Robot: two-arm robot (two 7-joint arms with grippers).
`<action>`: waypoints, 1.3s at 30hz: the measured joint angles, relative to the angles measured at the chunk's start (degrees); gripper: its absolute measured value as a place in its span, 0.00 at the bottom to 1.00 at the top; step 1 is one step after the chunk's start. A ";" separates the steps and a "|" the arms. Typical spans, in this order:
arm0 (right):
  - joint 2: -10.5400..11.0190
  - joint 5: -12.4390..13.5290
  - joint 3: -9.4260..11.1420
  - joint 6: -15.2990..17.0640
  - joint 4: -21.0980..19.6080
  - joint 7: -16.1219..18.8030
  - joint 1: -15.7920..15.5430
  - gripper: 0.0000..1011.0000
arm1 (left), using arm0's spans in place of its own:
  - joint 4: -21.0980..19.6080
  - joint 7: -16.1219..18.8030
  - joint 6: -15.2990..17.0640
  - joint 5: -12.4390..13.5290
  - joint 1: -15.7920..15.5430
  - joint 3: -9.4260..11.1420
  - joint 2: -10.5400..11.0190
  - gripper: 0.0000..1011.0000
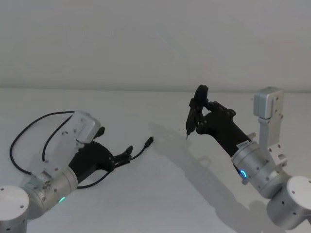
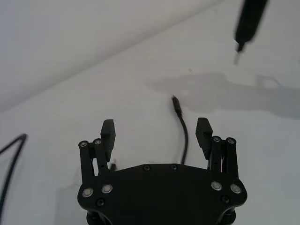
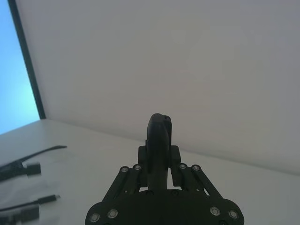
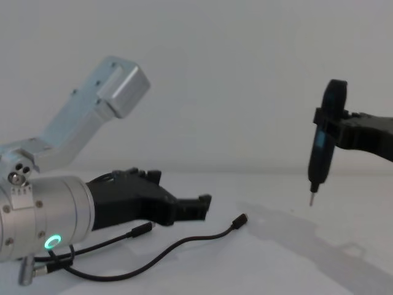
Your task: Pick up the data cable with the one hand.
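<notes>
White desk (image 1: 184,194): matte, bare apart from the items below.

Left arm: thick silver cylinder (image 1: 51,189) with a green glowing ring (image 4: 52,241), reaching in low from the robot's left.

Right arm: raised on the right side, well apart from the left.

Left hand (image 2: 156,129): black, angular, blocky fingers (image 2: 108,133) spread wide, released, gripping nothing. In the chest view it sits low (image 4: 199,206), just above the desk surface.

Right hand (image 3: 159,157): clenched on a slim black tool with a round top and pointed metal tip (image 4: 322,144), held upright above the desk, tip (image 4: 311,200) down and clear of the surface.

Long thin black data cable (image 1: 29,127): lies on the desk. One stretch loops out wide on the left side, beside the left arm. The other stretch runs under the left hand and forward; in the left wrist view it passes between the spread fingers (image 2: 185,140), touching neither. Its small black plug (image 2: 176,104) rests on the desk just past the fingertips, pointing toward the tool's side. In the chest view the cord (image 4: 184,244) curves along the desk below the hand.
</notes>
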 joint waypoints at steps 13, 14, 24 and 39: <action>-1.13 2.37 -0.76 -2.70 4.39 5.07 3.79 0.27 | -0.83 -3.62 5.62 0.45 -0.61 1.23 2.24 0.99; -1.20 2.57 -0.80 -2.96 4.63 5.40 3.99 0.27 | -0.89 -3.73 5.87 0.50 -0.63 1.23 2.36 0.99; -1.98 5.17 -1.11 -6.27 6.58 9.06 5.61 0.27 | -1.45 -5.58 9.33 0.47 -1.03 0.73 3.50 0.99; -2.06 6.73 -1.76 -8.04 8.21 10.80 6.61 0.27 | 0.76 -11.68 12.36 -2.63 -3.16 0.92 2.99 0.99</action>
